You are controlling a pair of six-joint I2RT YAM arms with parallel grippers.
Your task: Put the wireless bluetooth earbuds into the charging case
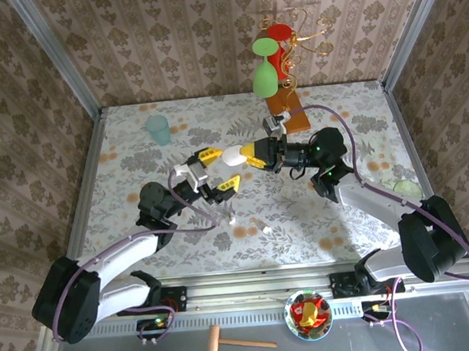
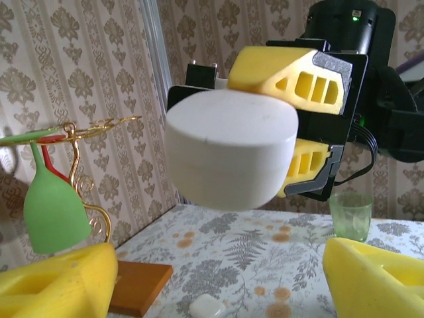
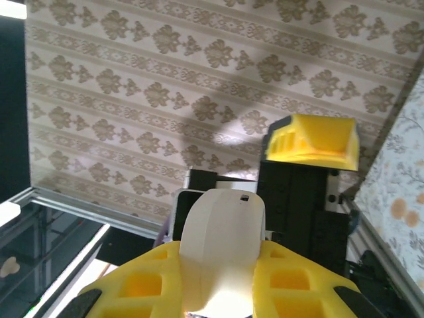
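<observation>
You are gripping white charging case (image 1: 233, 155) in right gripper (image 1: 247, 155), yellow fingers pressing on both its sides, holding it in air over table (image 1: 135, 151) at frame centre. Your left gripper (image 1: 218, 170) is hovering just beside case, to its lower left, jaws spread wide, carrying nothing. Two tiny white earbuds (image 1: 231, 219) are lying on table below centre, apart from case.

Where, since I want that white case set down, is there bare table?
Bare cloth lies along the left side, nearer than the teal cup, and at the back between that cup and the wooden base. The middle is crowded: the left gripper and right gripper with the white case meet there, near two small white pieces.
</observation>
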